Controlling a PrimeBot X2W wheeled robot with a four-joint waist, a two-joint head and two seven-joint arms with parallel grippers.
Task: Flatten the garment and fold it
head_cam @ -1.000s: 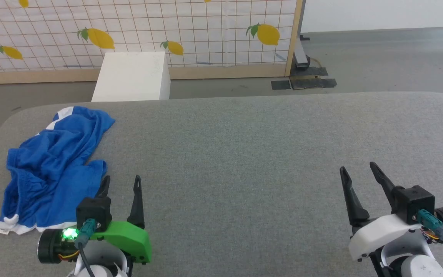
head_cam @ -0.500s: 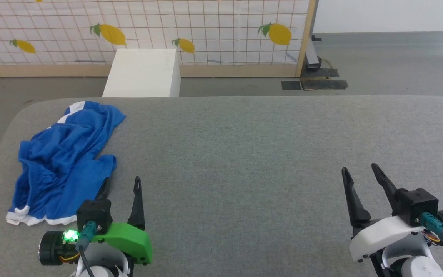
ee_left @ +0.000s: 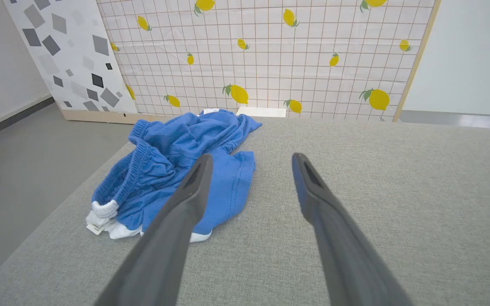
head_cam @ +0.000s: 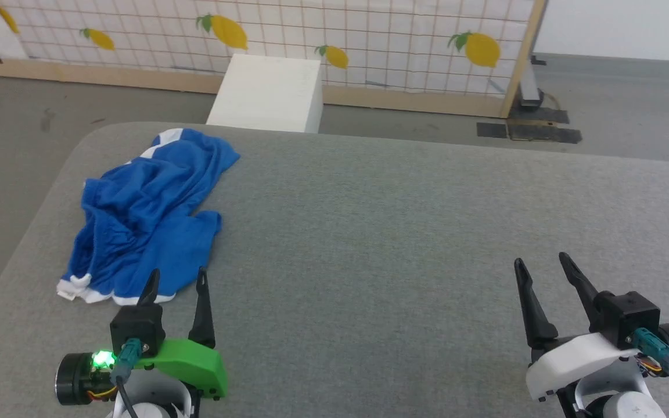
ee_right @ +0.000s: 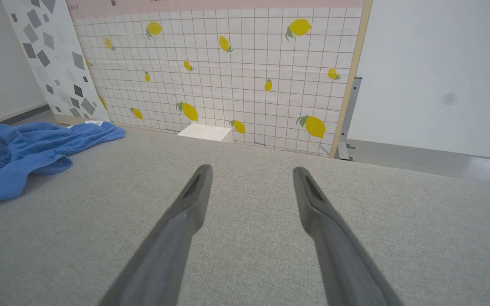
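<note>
Left claw (head_cam: 177,271) spread, empty, tips well above the desk near crumpled blue shorts (head_cam: 143,220). Right claw (head_cam: 540,259) spread too, well apart from them. Shorts bunched on grey desk (head_cam: 369,232).

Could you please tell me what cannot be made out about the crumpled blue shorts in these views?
- Label: left wrist view, its print is too small to read.
- Near hem of the garment: left wrist view, partly covered by a finger of the left gripper.
- Garment's far side: right wrist view, cut off by the picture's left edge.
- How the legs and waistband lie: head view, buried in the garment's own folds.
</note>
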